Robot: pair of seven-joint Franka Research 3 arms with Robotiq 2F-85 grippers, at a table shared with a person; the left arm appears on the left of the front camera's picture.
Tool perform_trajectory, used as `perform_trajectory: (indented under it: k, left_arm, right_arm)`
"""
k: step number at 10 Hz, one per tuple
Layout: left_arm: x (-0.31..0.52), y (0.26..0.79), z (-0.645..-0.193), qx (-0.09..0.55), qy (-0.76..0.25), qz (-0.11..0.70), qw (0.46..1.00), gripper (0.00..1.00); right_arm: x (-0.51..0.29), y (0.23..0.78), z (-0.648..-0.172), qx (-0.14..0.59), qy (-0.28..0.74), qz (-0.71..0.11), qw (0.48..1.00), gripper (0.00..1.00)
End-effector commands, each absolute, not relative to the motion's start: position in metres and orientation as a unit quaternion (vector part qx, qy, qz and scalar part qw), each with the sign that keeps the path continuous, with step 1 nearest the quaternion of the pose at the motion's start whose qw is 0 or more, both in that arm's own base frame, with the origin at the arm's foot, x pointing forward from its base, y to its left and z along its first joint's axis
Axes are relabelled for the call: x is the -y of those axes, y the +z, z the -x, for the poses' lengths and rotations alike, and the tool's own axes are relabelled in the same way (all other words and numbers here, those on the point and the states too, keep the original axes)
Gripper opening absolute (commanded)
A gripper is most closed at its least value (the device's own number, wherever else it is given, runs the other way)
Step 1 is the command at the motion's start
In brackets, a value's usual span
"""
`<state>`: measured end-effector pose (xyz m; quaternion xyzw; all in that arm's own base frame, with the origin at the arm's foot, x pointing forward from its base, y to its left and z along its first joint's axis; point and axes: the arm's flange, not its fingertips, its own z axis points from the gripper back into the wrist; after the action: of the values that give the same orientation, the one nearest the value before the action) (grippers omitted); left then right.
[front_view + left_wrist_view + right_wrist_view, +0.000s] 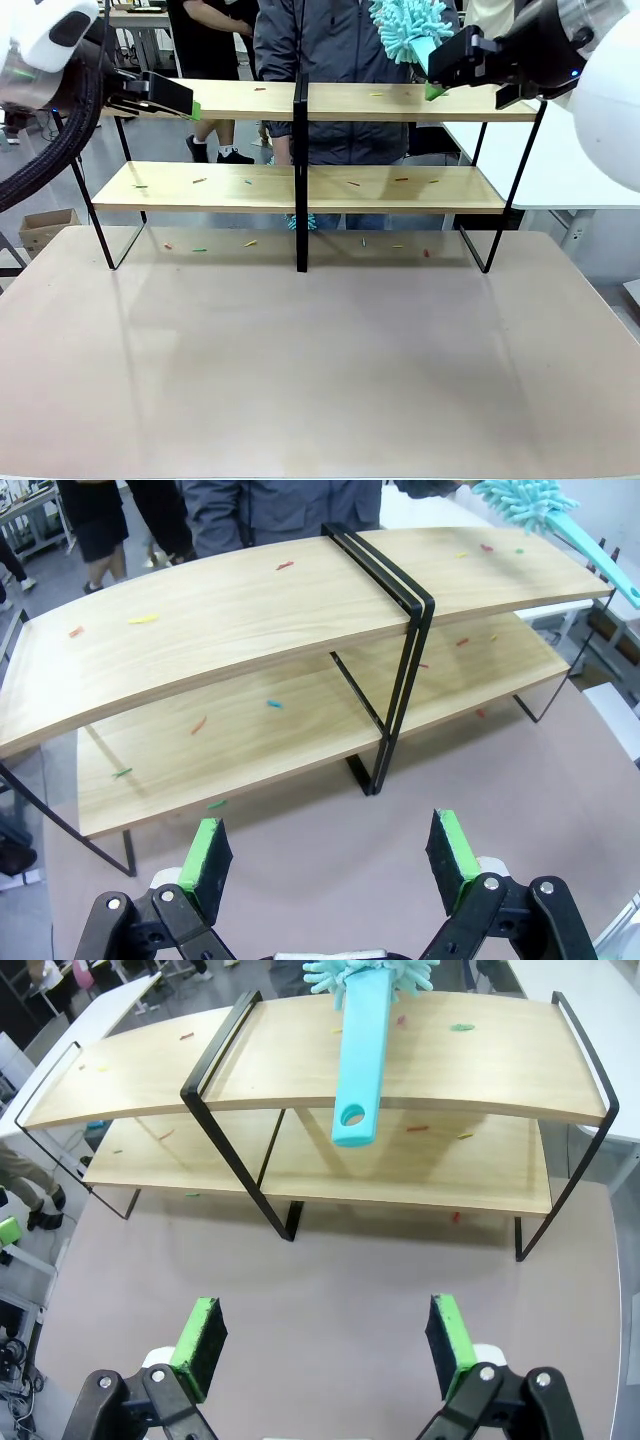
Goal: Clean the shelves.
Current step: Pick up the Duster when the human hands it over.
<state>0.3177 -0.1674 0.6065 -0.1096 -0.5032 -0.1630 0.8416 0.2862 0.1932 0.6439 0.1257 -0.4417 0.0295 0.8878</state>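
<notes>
Shelves (250, 186) stand at twelve o'clock on the beige table (320, 380). They are two long pale wooden boards, smooth and fine-grained, on a thin black metal frame with a flat black post at the centre. Small coloured scraps (143, 619) dot both boards. A fluffy teal duster (362, 1050) with a flat plastic handle, holed at the end, hangs over the top board toward one o'clock. The left gripper (328, 825) and right gripper (325, 1305) both have their green-padded fingers spread apart, holding nothing.

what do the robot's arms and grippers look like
Rounded white shells on the left arm and right arm. A black ribbed hose runs along the left; a blue light dots the right. The left gripper and right gripper are black, two-fingered, with green pads.
</notes>
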Motion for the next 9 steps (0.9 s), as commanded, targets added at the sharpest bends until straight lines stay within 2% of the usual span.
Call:
perform_trajectory:
  k: [1, 9]
  left_arm:
    - [0.167, 0.607, -0.318, 0.504, -0.163, 0.109, 0.841, 1.00]
    - [0.167, 0.607, -0.318, 0.504, -0.163, 0.109, 0.841, 1.00]
  right_arm:
    - [-0.197, 0.644, -0.289, 0.452, 0.027, -0.112, 0.885, 1.00]
    - [-0.201, 0.621, -0.281, 0.499, 0.080, -0.054, 0.861, 1.00]
